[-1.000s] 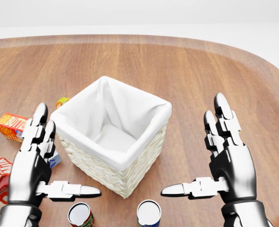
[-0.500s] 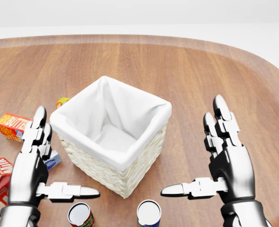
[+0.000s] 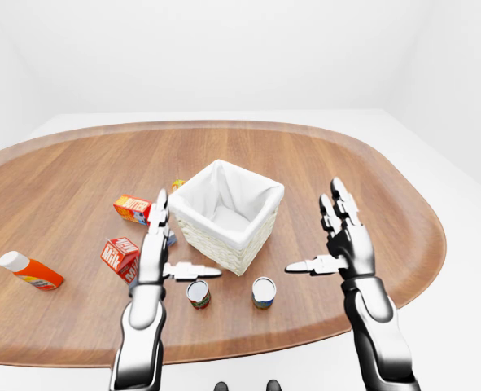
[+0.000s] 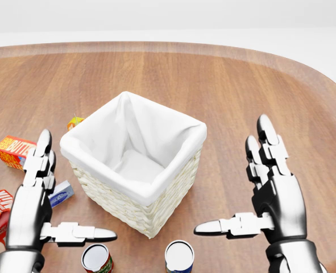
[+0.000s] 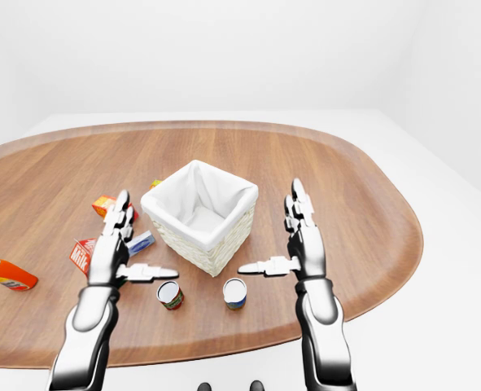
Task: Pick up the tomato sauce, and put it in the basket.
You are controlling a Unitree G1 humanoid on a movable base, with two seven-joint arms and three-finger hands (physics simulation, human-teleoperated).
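Both hands are spread wide, holding nothing: left hand (image 4: 34, 202) left of the basket (image 4: 135, 162), right hand (image 4: 270, 193) to its right. The tomato sauce can (image 4: 96, 259) stands upright just below the basket, beside a second can (image 4: 179, 256)

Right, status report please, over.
Both hands open: left hand, right hand. Red can, probably the sauce, untouched below the basket. Nothing blocking.

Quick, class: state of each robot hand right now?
Left hand: open, holding nothing.
Right hand: open, holding nothing.
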